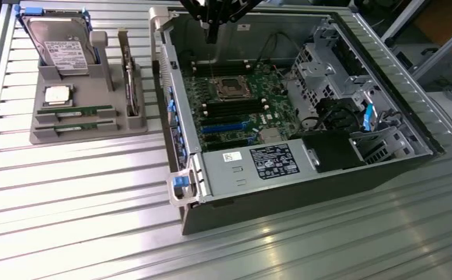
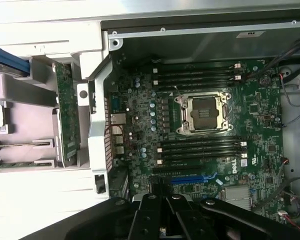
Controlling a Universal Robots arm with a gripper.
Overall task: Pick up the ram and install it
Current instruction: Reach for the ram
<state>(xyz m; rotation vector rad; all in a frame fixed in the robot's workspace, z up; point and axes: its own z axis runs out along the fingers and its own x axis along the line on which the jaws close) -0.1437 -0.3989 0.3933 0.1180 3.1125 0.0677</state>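
Hanging over the open computer case (image 1: 288, 201) and its motherboard (image 1: 237, 119), the arm's tool (image 1: 209, 38) has its fingers pressed together. The ram (image 1: 76, 109) lies in a grey holder (image 1: 70, 136) on the table (image 1: 70, 192), just beside its twin stick (image 1: 76, 124) and a silver processor (image 1: 58, 94), well apart from the tool.

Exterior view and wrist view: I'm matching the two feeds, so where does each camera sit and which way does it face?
Exterior view: off the arm, high up, looking obliquely down on the open computer case and parts tray; the gripper hangs over the case.
Wrist view: on the wrist, looking straight down onto the motherboard; the shut gripper shows.
Shared: the motherboard's empty CPU socket.
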